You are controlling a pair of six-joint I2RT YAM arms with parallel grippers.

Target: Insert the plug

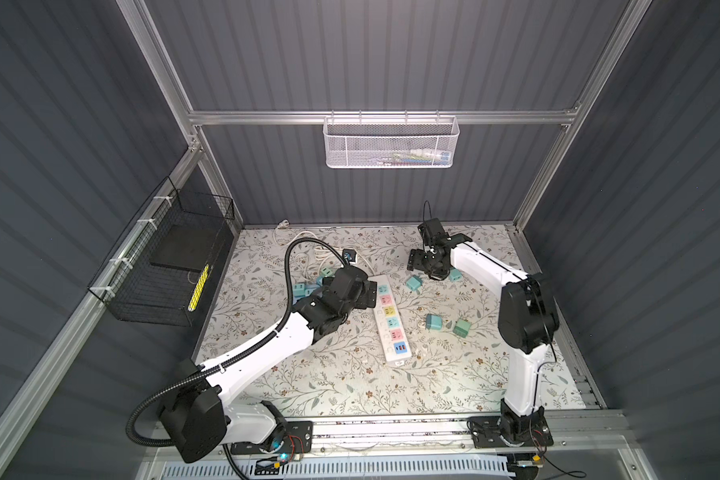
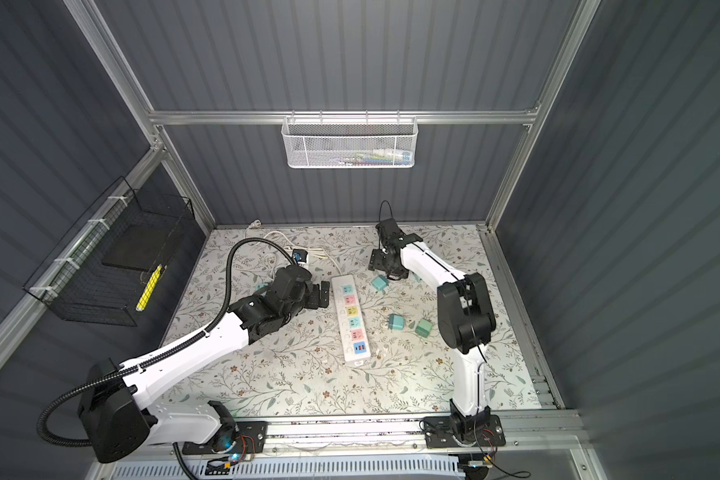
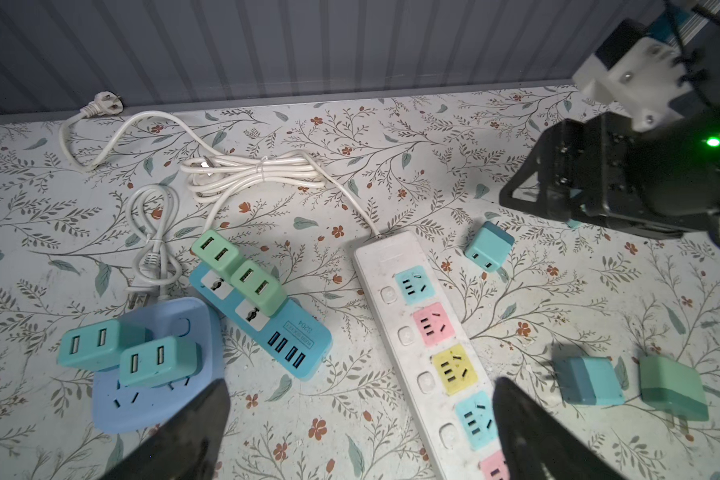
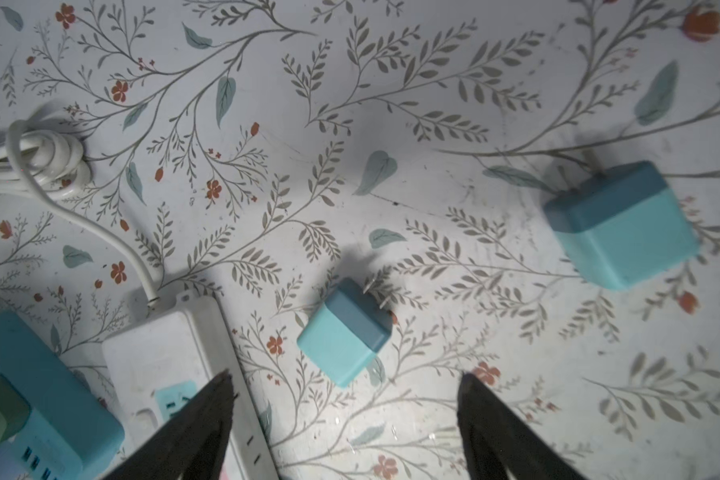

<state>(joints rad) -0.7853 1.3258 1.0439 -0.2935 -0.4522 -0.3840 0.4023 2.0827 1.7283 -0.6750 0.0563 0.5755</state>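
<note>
On the floral tabletop [image 1: 350,374] the blue plug [image 4: 344,332] lies sideways beside the white power strip [image 1: 389,322]; the wide-open right gripper [image 4: 346,375] should straddle its body squarely, the left gripper [image 3: 361,380] likewise wide, empty.

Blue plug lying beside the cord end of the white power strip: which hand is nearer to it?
Right. The right hand hovers open just above the blue plug; the left hand is beyond the white power strip, at its opposite edge.
</note>
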